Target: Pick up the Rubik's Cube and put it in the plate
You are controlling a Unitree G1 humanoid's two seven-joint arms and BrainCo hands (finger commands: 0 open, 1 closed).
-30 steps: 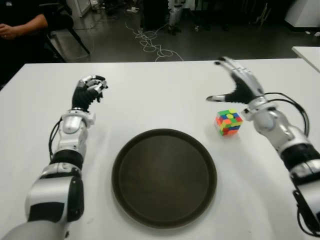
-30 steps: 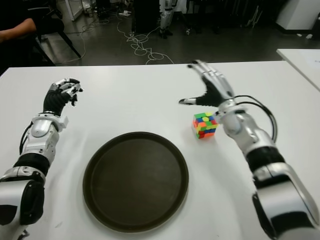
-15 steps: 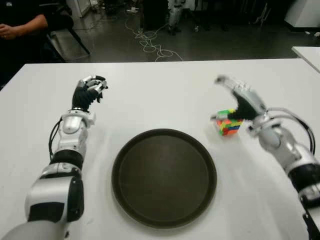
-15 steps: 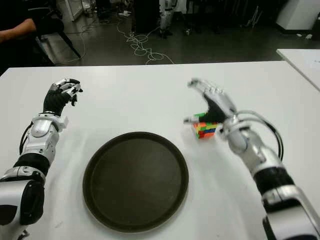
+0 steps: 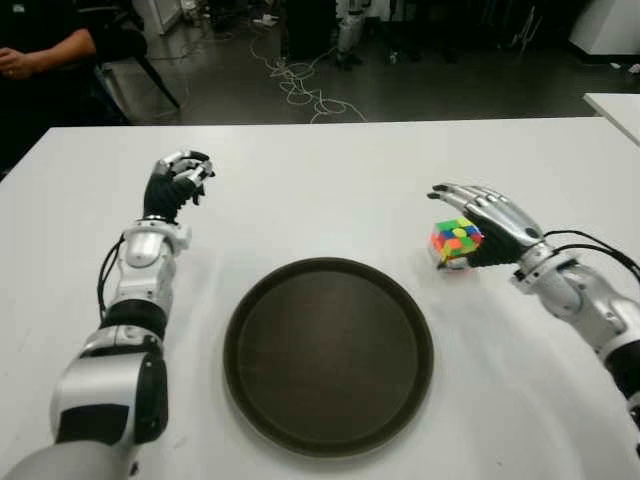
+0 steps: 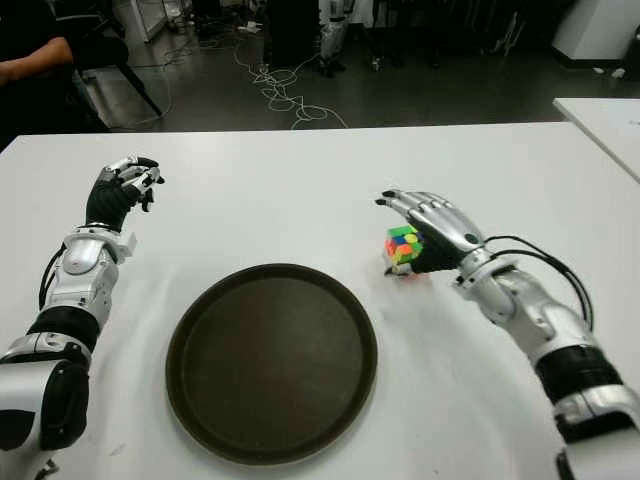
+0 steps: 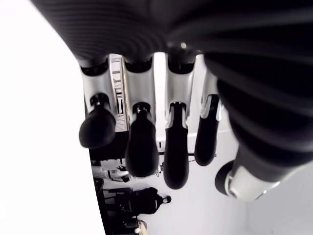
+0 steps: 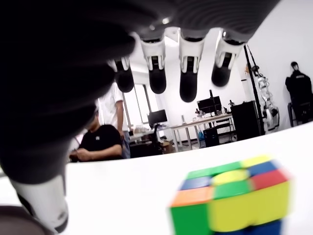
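Note:
The Rubik's Cube [image 5: 456, 241] stands on the white table [image 5: 330, 190], just right of the round dark plate [image 5: 328, 355], which holds nothing. My right hand [image 5: 484, 218] arches over the cube's top and right side. Its fingers [image 8: 188, 81] are spread above the cube [image 8: 230, 198] and not closed on it; whether the palm touches the cube I cannot tell. My left hand [image 5: 177, 180] shows at the left of the table, beside the plate's far left, with its fingers [image 7: 142, 147] curled and holding nothing.
A seated person [image 5: 40, 45] is beyond the table's far left corner. Cables [image 5: 300, 85] lie on the floor behind the table. The corner of a second white table [image 5: 615, 105] shows at the right edge.
My right hand has dropped from a raised pose beyond the cube to arch low over it. The cube, the plate and my left hand have not moved.

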